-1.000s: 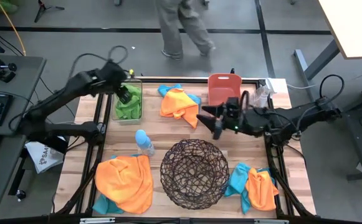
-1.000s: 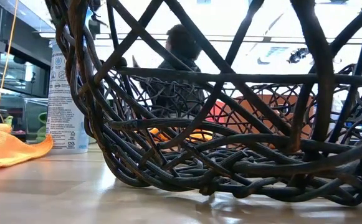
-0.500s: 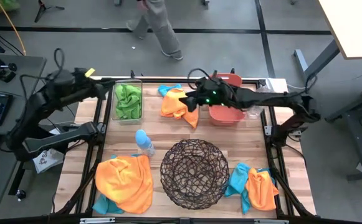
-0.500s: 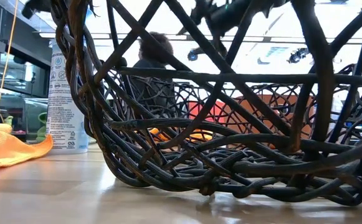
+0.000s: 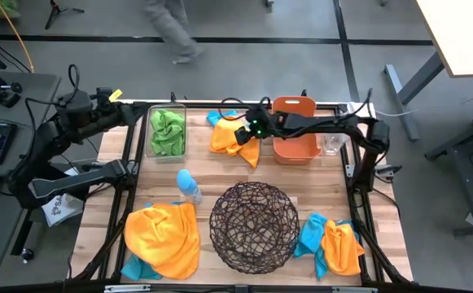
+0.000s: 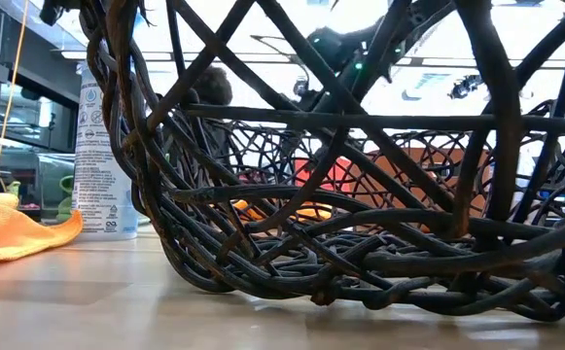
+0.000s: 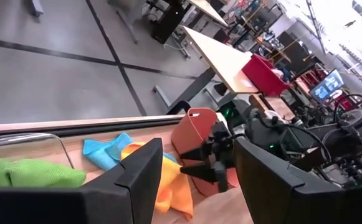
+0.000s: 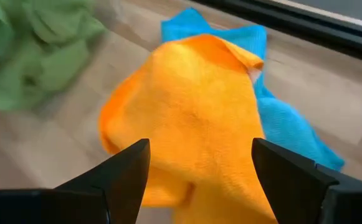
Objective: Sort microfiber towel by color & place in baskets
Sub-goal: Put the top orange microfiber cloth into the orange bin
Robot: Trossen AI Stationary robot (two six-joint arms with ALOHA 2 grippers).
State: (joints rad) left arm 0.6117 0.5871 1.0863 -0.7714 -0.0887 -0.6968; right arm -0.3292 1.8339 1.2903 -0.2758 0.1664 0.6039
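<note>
An orange towel (image 5: 232,137) lies bunched on a turquoise towel (image 5: 220,119) at the table's far middle. My right gripper (image 5: 248,130) hovers open just over its right part; in the right wrist view the orange towel (image 8: 193,118) fills the space ahead of the open fingers, with turquoise towel (image 8: 286,121) beyond. A green towel (image 5: 167,132) lies in the clear bin (image 5: 168,155). My left gripper (image 5: 120,114) is open, left of that bin. The salmon basket (image 5: 295,140) stands under my right arm. The round wire basket (image 5: 252,226) sits near the middle.
A blue-capped bottle (image 5: 189,187) stands left of the wire basket. An orange towel over a turquoise one (image 5: 164,236) lies near left; a turquoise and orange pair (image 5: 330,244) near right. A person walks on the floor beyond the far edge. The low view looks through the wire basket (image 6: 360,243).
My right gripper has swung from the table's middle right toward the far left, across the salmon basket, and now stands over the orange towel. My left gripper has drawn back from above the clear bin toward the table's left edge. The towels have stayed put.
</note>
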